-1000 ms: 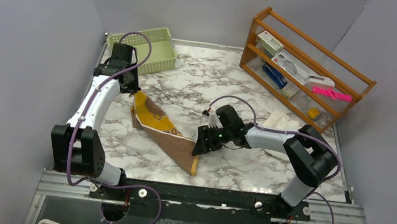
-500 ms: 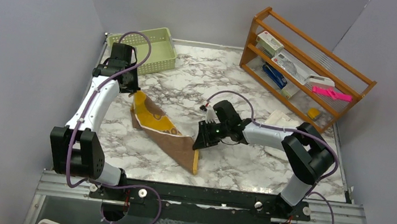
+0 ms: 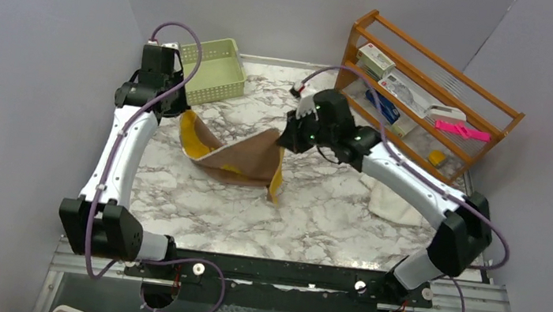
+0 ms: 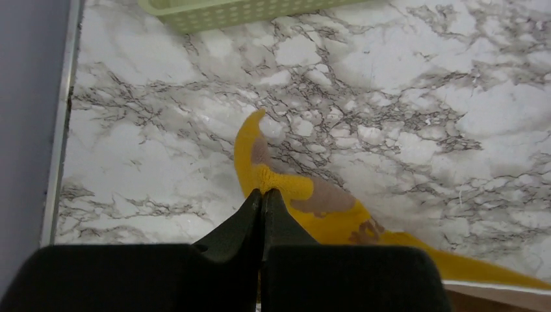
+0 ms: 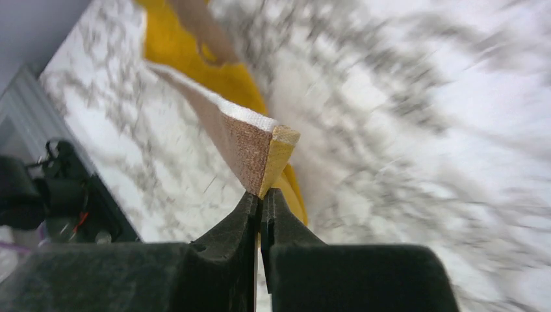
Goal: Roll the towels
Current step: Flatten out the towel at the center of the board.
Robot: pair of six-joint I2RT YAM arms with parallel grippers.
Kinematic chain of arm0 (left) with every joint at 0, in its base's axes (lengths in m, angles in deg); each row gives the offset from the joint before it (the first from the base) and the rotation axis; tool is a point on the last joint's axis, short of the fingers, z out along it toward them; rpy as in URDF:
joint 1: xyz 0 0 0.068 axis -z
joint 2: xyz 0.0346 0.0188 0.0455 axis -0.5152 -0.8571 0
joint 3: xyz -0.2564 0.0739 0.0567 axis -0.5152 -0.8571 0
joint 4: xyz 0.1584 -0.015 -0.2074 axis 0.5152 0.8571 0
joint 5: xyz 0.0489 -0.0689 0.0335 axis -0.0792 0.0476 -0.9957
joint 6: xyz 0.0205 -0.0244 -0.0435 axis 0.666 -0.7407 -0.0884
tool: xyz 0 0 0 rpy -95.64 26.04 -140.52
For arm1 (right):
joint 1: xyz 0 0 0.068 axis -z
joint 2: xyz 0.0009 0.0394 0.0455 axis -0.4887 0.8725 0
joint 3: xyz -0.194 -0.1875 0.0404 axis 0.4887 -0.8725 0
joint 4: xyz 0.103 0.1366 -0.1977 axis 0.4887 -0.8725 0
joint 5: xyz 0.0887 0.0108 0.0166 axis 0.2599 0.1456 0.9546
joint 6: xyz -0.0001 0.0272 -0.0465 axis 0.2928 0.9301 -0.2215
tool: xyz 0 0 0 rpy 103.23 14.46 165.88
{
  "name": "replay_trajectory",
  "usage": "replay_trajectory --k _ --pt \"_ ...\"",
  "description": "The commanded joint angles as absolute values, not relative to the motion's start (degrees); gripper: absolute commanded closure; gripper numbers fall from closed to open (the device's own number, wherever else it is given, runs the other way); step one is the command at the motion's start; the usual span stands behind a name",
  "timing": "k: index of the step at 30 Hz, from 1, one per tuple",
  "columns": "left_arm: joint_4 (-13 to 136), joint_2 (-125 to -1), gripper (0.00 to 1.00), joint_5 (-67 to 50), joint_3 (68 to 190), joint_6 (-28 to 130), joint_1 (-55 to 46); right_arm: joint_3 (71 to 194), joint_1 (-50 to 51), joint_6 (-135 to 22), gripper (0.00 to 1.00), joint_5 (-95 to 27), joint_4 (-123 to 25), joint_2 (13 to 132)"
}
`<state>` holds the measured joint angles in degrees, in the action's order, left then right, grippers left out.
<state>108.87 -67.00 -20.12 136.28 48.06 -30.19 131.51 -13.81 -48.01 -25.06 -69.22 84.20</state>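
Now hoisting the yellow towel (image 3: pixel 237 161) up from the table (image 3: pixel 314 216). Clamping one corner in the left gripper (image 4: pixel 262 192) and the opposite corner in the right gripper (image 5: pixel 261 194), slinging it between them, leaving the cream towel (image 3: pixel 394 206) by the rack (image 3: pixel 425 87). Probably risking a corner slipping from such thin pinches under harder pulling.

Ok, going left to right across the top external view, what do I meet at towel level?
left gripper pinching one corner → mustard towel slung between the arms → right gripper pinching the other end → cream towel. The green basket and wooden rack overlap these, so they are left out.
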Motion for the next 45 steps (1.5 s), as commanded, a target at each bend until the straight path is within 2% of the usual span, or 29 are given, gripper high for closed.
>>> replay_trajectory --k 1,8,12,15,19,21,26,29,35,38,39,40,41,43,44,45 --pt "110.11 -57.92 1.0 -24.87 135.52 43.41 -30.7 135.12 -11.72 -55.44 0.99 -40.78 -74.33 73.99" --pt "111.28 -37.09 1.0 -23.82 116.48 28.89 -30.74 124.16 -11.7 -55.75 0.99 -49.6 -73.54 56.33" --pt "115.99 -26.5 1.0 -19.28 111.91 24.52 -30.7 116.38 -11.7 -53.72 0.99 -49.69 -75.37 43.86" --pt "120.14 -22.83 1.0 -15.72 111.89 25.62 -30.74 112.04 -11.7 -52.27 0.99 -45.38 -78.07 35.47" --pt "122.65 -25.17 1.0 -12.88 113.45 28.25 -30.75 108.89 -11.7 -50.39 0.99 -43.31 -80.41 30.42" --pt "121.2 -28.73 1.0 -13.41 113.67 30.16 -30.69 106.84 -11.7 -49.46 0.99 -44.05 -79.21 30.98" --pt "112.4 -41.81 1.0 -15.9 114.28 35.0 -30.68 103.62 -11.66 -45.66 0.99 -45.67 -72.15 42.38" --pt "105.74 -50.87 0.95 -17.66 114.49 35.82 -30.74 102.46 -10.25 -43.91 0.99 -45.85 -64.32 51.27" --pt "98.68 -70.61 0.95 -22.11 123.15 37.08 -30.89 108.19 6.4 -40.43 0.99 -36.98 -54.33 72.31" --pt "98.14 -77.22 0.8 -24.32 130.28 38.41 -31.28 113.87 10.03 -42.57 0.99 -35.95 -51.86 80.57" --pt "98.12 -78.77 0.72 -24.19 132.65 38.73 -31.54 116.11 10.57 -43.26 0.93 -36.07 -51.9 82.66" --pt "98.11 -80.05 0.65 -23.85 134.25 39.13 -31.65 118.2 11.14 -43.87 0.81 -35.88 -52.26 84.61" --pt "98.1 -80.74 0.52 -23.62 136.57 39.44 -31.71 120.15 11.43 -44.29 0.61 -35.78 -52.68 86.19" --pt "98.08 -80.57 0.19 -23.13 138.53 39.65 -31.8 122.16 11.59 -44.73 0.33 -35.42 -53.03 87.36" --pt "98.12 -80.02 0.14 -22.73 138.55 39.75 -31.71 121.79 11.63 -44.81 0.27 -34.66 -52.46 86.93" --pt "98.12 -78.92 0.12 -21.99 137.96 39.79 -31.72 120.61 11.53 -45.08 0.26 -33.49 -51.21 85.82"
